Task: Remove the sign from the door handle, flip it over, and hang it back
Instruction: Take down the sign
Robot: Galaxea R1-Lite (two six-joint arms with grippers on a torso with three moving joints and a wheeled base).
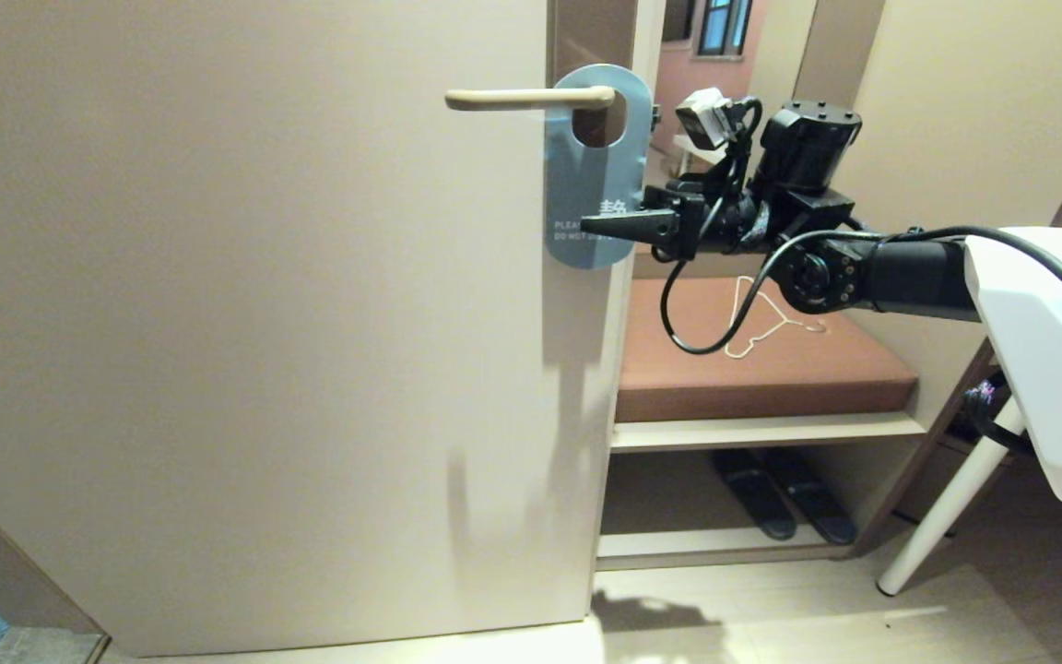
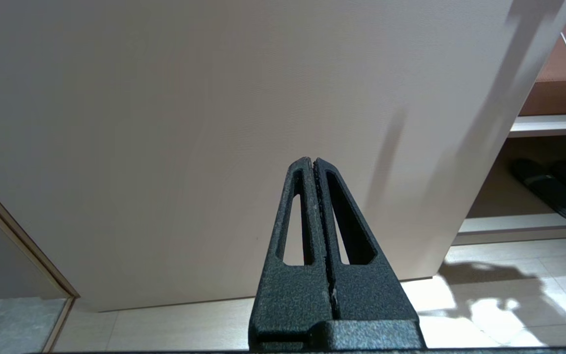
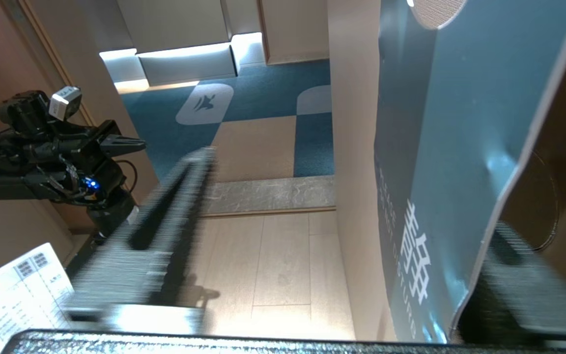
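**Right gripper straddling the sign's lower edge, grasp not yet made**

The door handle (image 1: 531, 97) is carrying the sign (image 1: 586, 175) by its hole, blue face outward, against the door (image 1: 245, 323). The right gripper (image 1: 607, 226) is reaching in at the sign's lower part, jaws apart, one finger (image 3: 165, 221) in front, the other behind. Advice: pinch squarely on the card, then lift it along the lever. The left gripper (image 2: 315, 164) is sitting parked, jaws together.

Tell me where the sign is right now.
In the head view the sign hangs blue face out on the door handle at the door's right edge, with the right gripper at its lower part.
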